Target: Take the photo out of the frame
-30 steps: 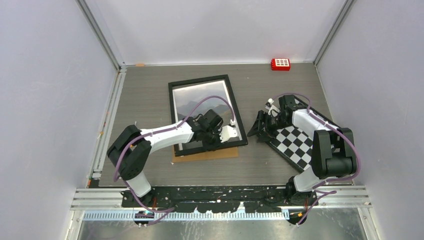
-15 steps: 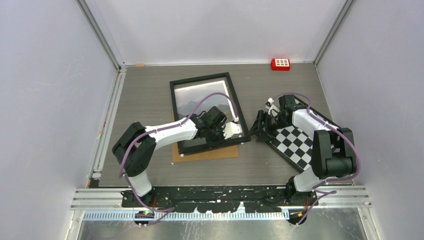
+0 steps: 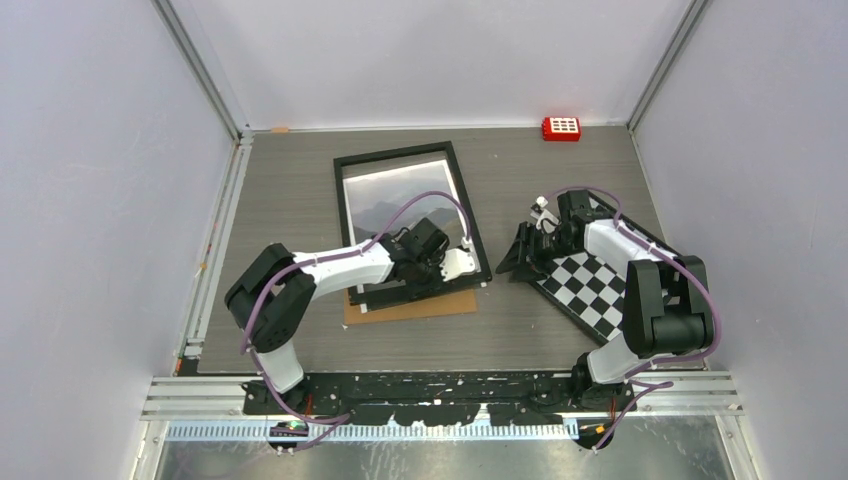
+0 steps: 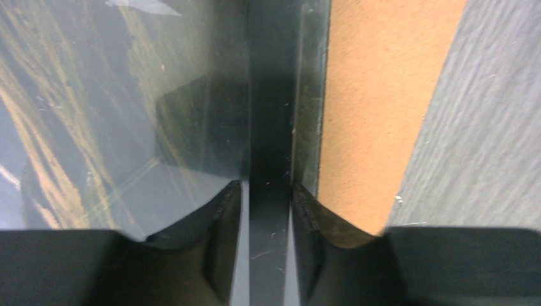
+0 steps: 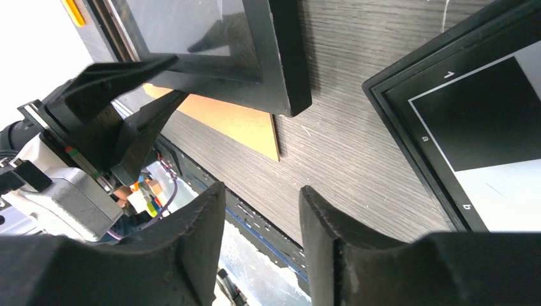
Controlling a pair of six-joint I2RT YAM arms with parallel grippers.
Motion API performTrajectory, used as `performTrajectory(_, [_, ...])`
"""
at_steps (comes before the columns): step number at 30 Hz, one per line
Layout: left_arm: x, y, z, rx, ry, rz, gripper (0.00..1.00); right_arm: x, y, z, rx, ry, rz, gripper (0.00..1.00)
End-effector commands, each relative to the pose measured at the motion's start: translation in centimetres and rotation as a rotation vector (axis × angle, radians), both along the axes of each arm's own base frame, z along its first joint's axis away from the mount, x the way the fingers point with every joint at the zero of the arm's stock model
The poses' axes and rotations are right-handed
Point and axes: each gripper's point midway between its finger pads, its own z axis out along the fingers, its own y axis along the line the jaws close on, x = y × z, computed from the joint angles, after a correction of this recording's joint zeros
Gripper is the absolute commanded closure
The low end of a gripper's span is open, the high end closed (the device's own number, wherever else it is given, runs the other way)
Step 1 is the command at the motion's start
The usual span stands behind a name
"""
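The black frame (image 3: 394, 152) lies flat at the table's middle with the photo (image 3: 385, 200), grey mountains under glass, inside it. A brown backing board (image 3: 410, 308) sticks out from under its near edge. My left gripper (image 3: 447, 272) is at the middle of the frame's near edge. In the left wrist view its fingers (image 4: 223, 217) are shut on the black frame rail (image 4: 271, 95), with the photo (image 4: 96, 95) on the left and the brown board (image 4: 376, 95) on the right. My right gripper (image 3: 520, 255) hovers open and holds nothing, just right of the frame's corner (image 5: 281, 64).
A black-and-white checkerboard (image 3: 595, 285) lies under the right arm, its black rim (image 5: 408, 127) close to the right gripper (image 5: 263, 197). A red block (image 3: 561, 127) sits by the back wall. Grey walls enclose the table on three sides.
The frame, held by my left gripper, swung a little right, then back left and slightly away over the brown board. My right gripper's jaws have narrowed but stay open.
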Motion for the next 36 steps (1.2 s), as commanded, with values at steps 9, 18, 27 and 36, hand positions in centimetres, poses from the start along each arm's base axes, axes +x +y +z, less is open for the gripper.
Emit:
performTrajectory(9, [1.0,-0.7,2.4,-0.115,-0.077,0.013,0.41,-0.2,1.3,-1.6,0.052,0.027,0.010,0.63])
performTrajectory(18, [1.4,0.1,1.5,-0.075,-0.095,0.037,0.25,-1.8,4.4,-1.0,0.020,-0.102,0.228,0.74])
performTrajectory(27, [-1.0,2.6,1.4,-0.099,-0.109,0.020,0.22,-2.4,7.9,-1.5,-0.088,-0.305,0.410,0.78])
performTrajectory(36, [-1.2,6.8,2.5,-0.073,-0.203,-0.028,0.21,-2.5,10.2,-4.0,-0.210,-0.267,0.537,0.80])
